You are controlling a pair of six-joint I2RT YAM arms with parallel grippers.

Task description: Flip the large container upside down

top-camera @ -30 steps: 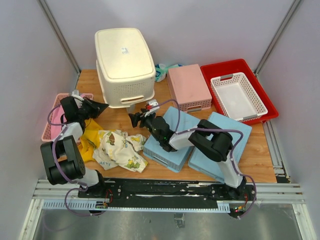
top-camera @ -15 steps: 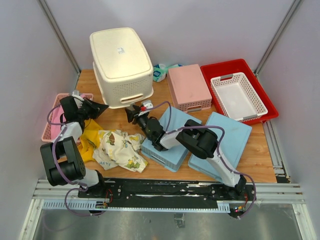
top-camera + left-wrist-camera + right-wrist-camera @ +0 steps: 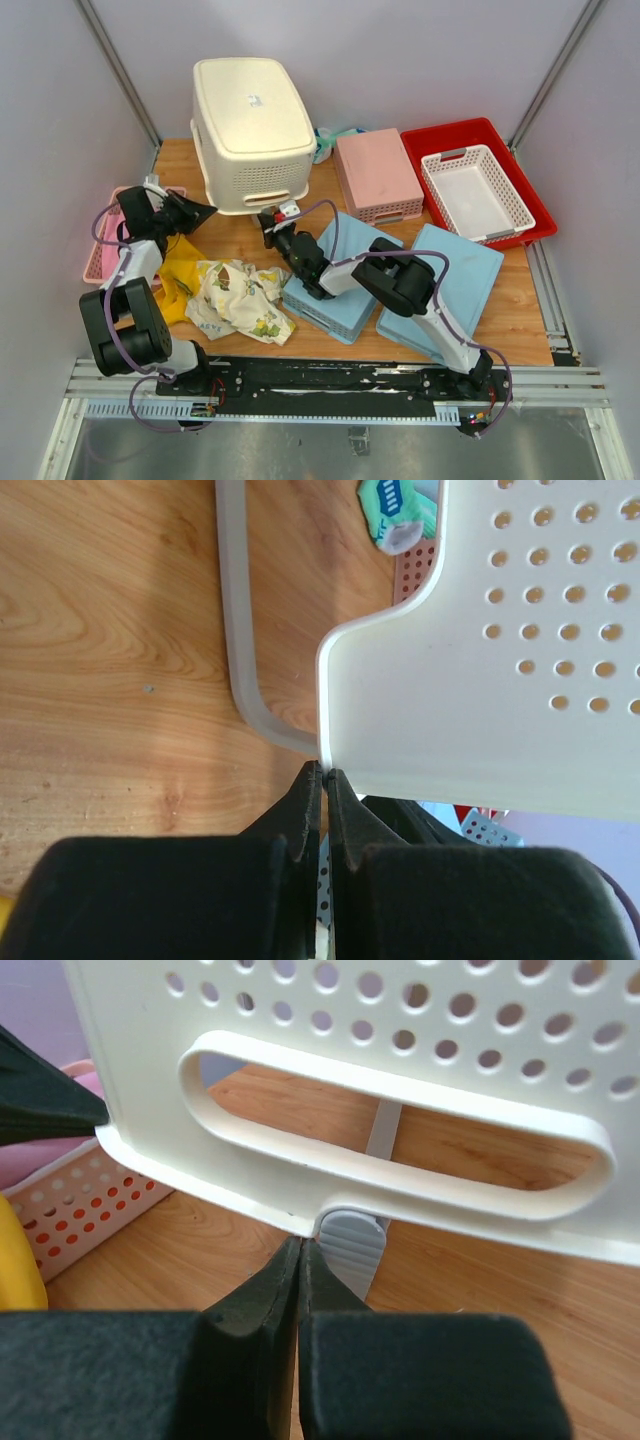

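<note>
Tub (image 3: 250, 110) at far left of table (image 3: 235, 240), base up, long axis near-far, short end w/ handle slot (image 3: 266, 197) facing arms. L gripper (image 3: 200, 213) pinched shut on near-left rim corner. R gripper (image 3: 268, 225) shut, empty, tips just under slot.

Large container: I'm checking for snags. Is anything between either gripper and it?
Nothing visible does. The left gripper is shut on a corner of the rim of the large container. The right gripper, also shut, sits just under the rim below the handle slot.
</note>
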